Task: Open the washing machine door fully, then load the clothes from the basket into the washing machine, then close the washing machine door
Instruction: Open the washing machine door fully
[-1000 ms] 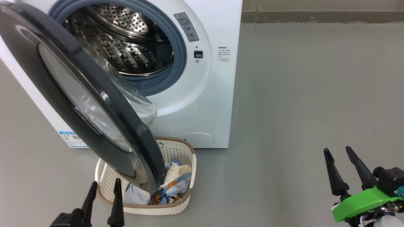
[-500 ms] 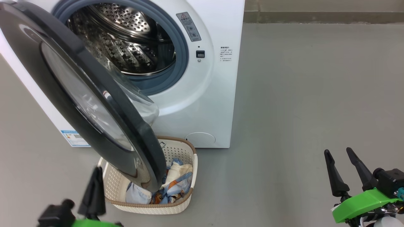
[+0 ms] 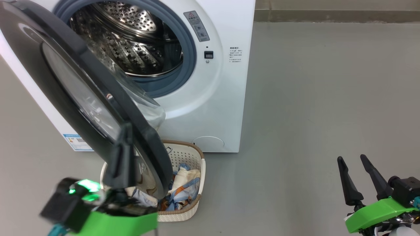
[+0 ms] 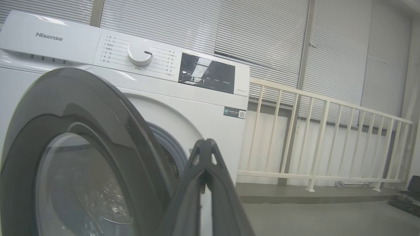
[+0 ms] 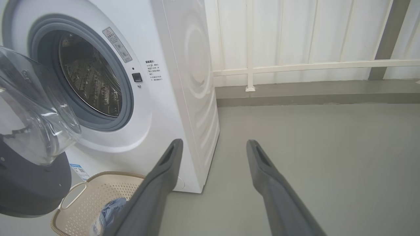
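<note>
Well, my left pincer (image 3: pixel 126 131), pressed together, sits by the half-open washing machine door (image 3: pixel 75 55), lower left of frame; slipping off that glossy rim could knock the basket (image 3: pixel 183 209) beneath; right pincer (image 3: pixel 351 158) spread.

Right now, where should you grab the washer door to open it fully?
Likely the door by its black rim, at the free edge above the basket. Come from the front, one finger each side: that edge is thin and stands farthest from the washer; the glass bulges.

"Hisense" on washing machine (image 4: pixel 49 36) top panel; other labels too small to read
</note>
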`<state>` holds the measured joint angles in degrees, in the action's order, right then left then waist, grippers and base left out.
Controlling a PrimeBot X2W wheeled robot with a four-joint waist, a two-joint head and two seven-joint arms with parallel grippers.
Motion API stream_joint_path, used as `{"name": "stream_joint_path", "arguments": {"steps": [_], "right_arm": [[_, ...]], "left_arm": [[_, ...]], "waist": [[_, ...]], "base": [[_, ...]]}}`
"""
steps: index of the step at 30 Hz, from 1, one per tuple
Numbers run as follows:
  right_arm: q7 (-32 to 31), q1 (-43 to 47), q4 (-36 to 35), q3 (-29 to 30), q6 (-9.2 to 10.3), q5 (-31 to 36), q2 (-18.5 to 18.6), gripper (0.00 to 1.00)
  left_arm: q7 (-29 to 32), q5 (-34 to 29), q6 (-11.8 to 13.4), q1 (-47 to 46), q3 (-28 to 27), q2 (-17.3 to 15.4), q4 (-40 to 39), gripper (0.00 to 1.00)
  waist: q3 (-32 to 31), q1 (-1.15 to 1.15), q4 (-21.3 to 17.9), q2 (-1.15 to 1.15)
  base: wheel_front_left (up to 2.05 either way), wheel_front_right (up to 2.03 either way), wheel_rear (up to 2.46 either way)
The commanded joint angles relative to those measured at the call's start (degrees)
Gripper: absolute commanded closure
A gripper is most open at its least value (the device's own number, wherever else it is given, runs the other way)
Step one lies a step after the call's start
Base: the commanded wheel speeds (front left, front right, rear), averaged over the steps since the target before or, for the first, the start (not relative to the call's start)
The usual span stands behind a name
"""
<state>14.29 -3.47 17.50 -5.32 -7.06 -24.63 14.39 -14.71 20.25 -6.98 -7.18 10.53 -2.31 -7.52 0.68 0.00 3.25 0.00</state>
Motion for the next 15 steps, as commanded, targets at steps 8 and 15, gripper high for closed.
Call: {"name": "stream_joint_path", "arguments": {"steps": [8,15], "right_arm": [[0.7,-1.4,-1.7,-2.0,-0.43,0.5,0.6,0.00],[0.7,-2.2,-1.9,-2.1,-0.43,0.6,0.6,0.00]], "left_arm": [[-0.3,4.5,1.8,-8.5,9.6,-0.6,5.8,1.00],[-0.3,8.0,3.7,-12.3,13.6,-0.6,14.0,1.00]], "waist": [[1.5,0.00,-1.5,0.00],[3.0,0.00,-2.3,0.00]], "base": [[0.00,0.00,0.00],[0.00,0.00,0.00]]}}
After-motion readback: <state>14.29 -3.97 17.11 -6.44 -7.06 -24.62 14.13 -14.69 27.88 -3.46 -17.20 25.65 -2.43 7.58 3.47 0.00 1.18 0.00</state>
